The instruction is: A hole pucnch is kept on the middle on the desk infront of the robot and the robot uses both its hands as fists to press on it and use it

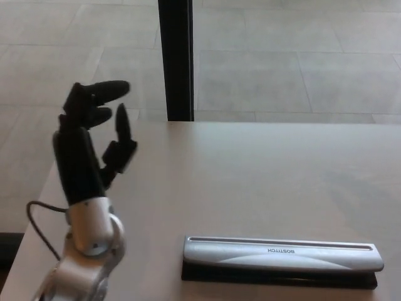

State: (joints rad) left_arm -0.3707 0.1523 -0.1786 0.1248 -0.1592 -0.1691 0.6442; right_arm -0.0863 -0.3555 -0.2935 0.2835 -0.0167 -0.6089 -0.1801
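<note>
A long silver hole punch (282, 256) with a black base lies flat on the pale desk (250, 175), near its front edge and right of centre. My left hand (91, 135) is raised high over the desk's left side, well clear of the punch. Its fingers (100, 94) are apart and hold nothing. A silver wrist and forearm (88, 251) rise beneath it from the lower left. My right hand does not show in the head view.
A black vertical post (177, 59) stands behind the desk's far edge. Beyond it lies a tiled floor (294, 63). A thin black cable (41, 226) loops beside my left wrist.
</note>
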